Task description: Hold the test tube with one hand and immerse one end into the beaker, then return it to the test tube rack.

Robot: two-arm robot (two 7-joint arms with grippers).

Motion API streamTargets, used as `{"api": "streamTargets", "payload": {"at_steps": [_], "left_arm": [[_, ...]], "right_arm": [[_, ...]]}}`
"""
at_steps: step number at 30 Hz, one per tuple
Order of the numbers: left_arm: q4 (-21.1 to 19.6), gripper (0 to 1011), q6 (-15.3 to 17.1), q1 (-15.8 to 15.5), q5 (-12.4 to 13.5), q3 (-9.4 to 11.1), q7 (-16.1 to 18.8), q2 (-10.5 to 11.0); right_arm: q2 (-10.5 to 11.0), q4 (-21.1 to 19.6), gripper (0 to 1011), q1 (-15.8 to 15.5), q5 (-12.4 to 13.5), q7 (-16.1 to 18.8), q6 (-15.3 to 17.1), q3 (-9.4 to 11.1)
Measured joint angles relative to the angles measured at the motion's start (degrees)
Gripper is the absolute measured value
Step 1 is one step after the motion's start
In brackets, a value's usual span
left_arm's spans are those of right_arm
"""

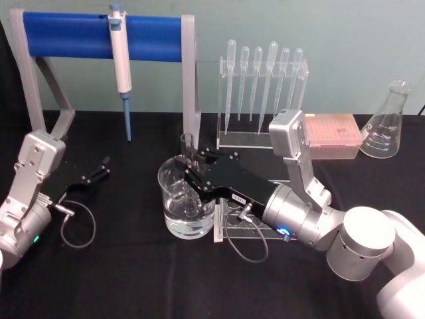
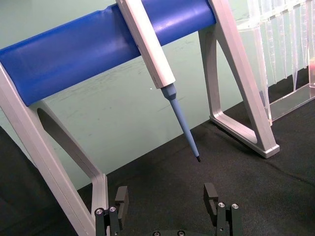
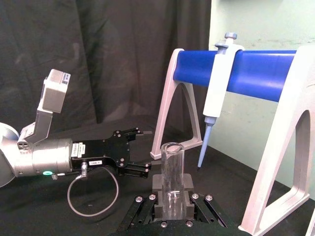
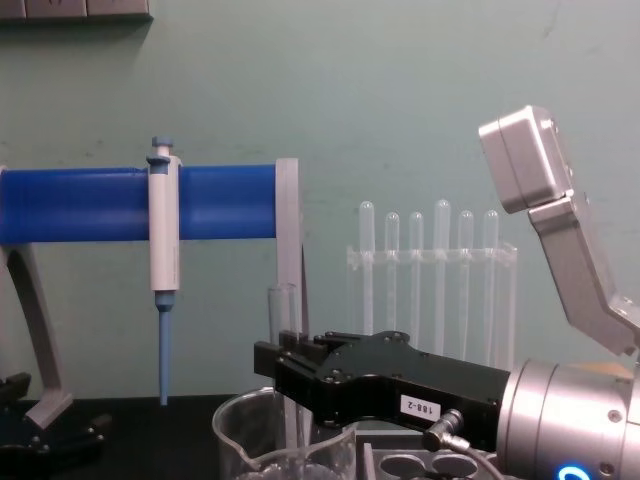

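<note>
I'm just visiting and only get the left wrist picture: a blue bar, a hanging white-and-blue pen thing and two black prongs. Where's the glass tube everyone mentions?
Observer: Away from your prongs, which are the open left gripper. The right gripper is shut on the test tube and holds it upright.
Operator: Upright over what?
Observer: Its lower end reaches down inside the beaker, which holds clear liquid.
Operator: Where would it be put away?
Observer: A clear rack with round holes stands right beside the beaker, under the right arm.
</note>
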Motion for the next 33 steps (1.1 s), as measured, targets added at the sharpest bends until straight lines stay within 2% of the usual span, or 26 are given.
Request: {"api": "streamTargets", "payload": {"at_steps": [33], "left_arm": [[0.0, 1000, 0.0, 0.0, 0.0, 0.0, 0.0, 0.0]], "right_arm": [[0.0, 0.0, 226, 0.0, 0.0, 0.0, 0.0, 0.0]]}}
